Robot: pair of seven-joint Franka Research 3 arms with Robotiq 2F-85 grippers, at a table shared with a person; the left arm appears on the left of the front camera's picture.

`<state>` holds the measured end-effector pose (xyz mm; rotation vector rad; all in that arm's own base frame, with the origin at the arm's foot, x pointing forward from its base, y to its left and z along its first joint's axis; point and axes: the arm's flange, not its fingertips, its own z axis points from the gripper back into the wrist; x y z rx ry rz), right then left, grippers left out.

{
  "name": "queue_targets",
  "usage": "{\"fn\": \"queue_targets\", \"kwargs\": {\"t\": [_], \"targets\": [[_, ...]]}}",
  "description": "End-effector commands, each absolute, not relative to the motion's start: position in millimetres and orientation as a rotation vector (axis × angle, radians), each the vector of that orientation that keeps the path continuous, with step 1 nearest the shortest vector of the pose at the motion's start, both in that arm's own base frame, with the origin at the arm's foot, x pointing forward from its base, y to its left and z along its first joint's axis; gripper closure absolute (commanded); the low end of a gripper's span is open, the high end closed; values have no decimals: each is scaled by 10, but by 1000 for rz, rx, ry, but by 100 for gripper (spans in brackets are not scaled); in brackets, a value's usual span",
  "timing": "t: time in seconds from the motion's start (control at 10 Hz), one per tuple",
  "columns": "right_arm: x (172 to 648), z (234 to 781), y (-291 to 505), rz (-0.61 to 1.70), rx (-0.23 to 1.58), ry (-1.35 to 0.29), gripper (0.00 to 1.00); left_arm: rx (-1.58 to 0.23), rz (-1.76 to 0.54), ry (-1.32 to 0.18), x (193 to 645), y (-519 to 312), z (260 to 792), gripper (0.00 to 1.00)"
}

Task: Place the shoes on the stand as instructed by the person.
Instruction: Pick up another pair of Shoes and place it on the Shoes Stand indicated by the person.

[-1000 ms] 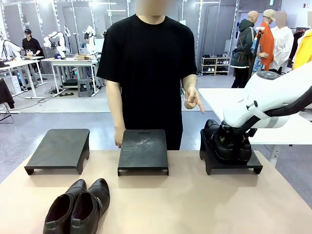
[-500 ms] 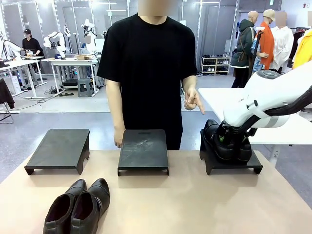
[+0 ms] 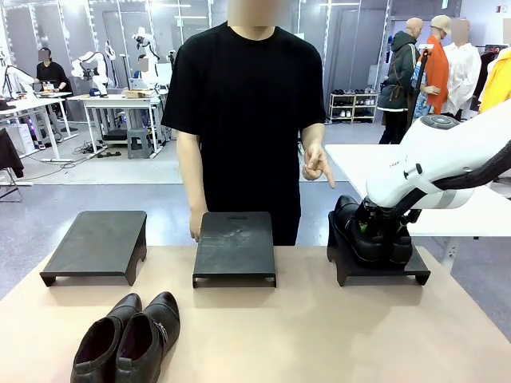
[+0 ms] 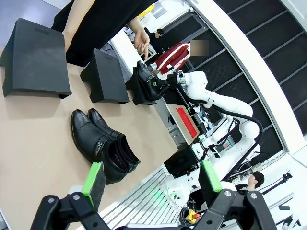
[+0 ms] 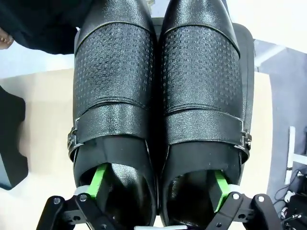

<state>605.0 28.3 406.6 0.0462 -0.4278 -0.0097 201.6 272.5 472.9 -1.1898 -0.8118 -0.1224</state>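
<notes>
One pair of glossy black shoes (image 3: 357,234) stands on the right stand (image 3: 382,272), toes toward the person. My right gripper (image 3: 383,227) reaches down into this pair. In the right wrist view, the shoes (image 5: 115,72) lie side by side and my right gripper (image 5: 158,184) is open, one green-padded finger (image 5: 98,179) inside each shoe's opening. The other pair of shoes (image 3: 128,339) lies on the table at the front left. My left gripper (image 4: 151,177) is held nearly level, open and empty, off to the side of that pair (image 4: 103,146). The person's hand (image 3: 318,167) points down toward the right stand.
A left stand (image 3: 96,243) and a middle stand (image 3: 234,247) sit bare along the table's far edge. The person's other hand (image 3: 196,226) rests behind the middle stand. The tan table (image 3: 319,335) has free room in the middle and front right.
The person has shifted slightly to the right. Both arms and both pairs of shoes stand as before.
</notes>
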Motion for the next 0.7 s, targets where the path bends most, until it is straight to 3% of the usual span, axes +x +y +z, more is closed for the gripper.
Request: {"fn": "queue_targets", "kwargs": {"t": [0.0,0.2,0.6], "targets": [[6047,4052,282,-10,46,-428,0,-1197,-141,-822,2000,2750,4740,0],[6050,4066,283,-10,46,-428,0,-1197,-141,-822,2000,2750,4740,0],[5073,4888,111,60,287,-403,0,-1197,-141,-822,2000,2750,4740,0]]}}
